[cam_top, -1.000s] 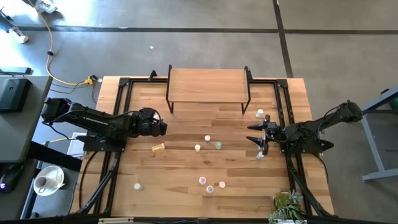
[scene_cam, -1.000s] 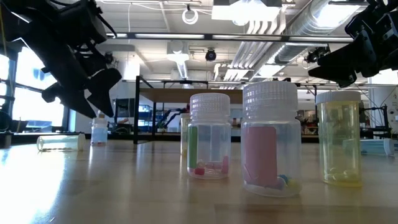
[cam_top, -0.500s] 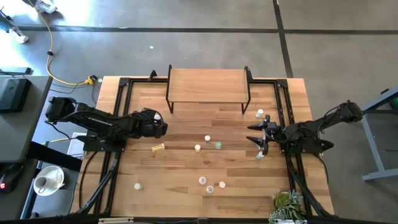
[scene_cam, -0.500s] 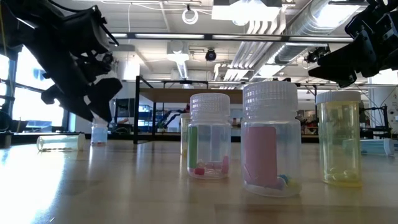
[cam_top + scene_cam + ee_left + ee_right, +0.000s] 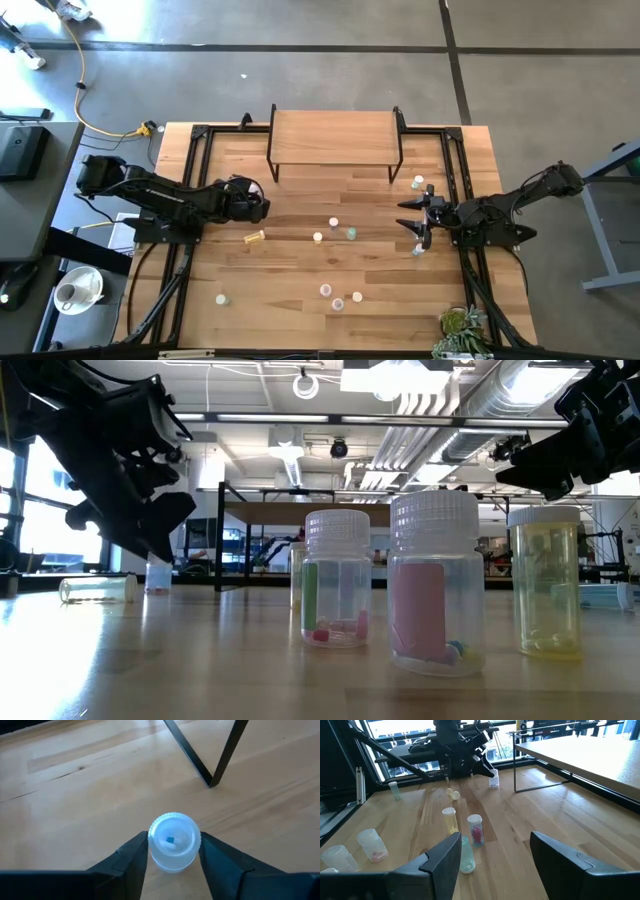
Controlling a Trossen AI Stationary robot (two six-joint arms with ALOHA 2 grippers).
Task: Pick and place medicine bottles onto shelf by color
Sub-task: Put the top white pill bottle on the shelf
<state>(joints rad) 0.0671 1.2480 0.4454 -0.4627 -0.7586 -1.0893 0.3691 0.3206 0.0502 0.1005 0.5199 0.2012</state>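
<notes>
Left wrist view: left end effector (image 5: 172,855) straddles a pale-capped clear bottle (image 5: 173,842), fingers (image 5: 131,857) right at its sides, apparently just touching; can't tell if it's a firm clamp. Bottle stands upright on the surface (image 5: 75,795), near a front leg of the shelf (image 5: 335,135). Something small and blue shows through the cap, so probably the blue one.

Right end effector (image 5: 412,217) waits at the right side of the surface with fingers spread, holding nothing; a couple of bottles sit just beside it.

Other bottles are scattered mid-surface: a yellow one (image 5: 254,237) lies on its side near the left arm, a green-tinted one (image 5: 351,234) stands in the centre, and a pink one (image 5: 430,585) and another yellow one (image 5: 545,585) are close to the low camera. The shelf top looks bare.

Risks:
- Grip sits high, at the cap, so the bottle could tip or pivot when lifted.
- If the fingers aren't fully seated, it slips out on the way up.
- The shelf leg is close, so a swing toward the shelf might clip it.

Surface is light wood planks with black rails along both sides. Room: grey floor, a yellow cable, exposed ducts and ceiling lights, and a small plant (image 5: 460,325) at the front right corner.
</notes>
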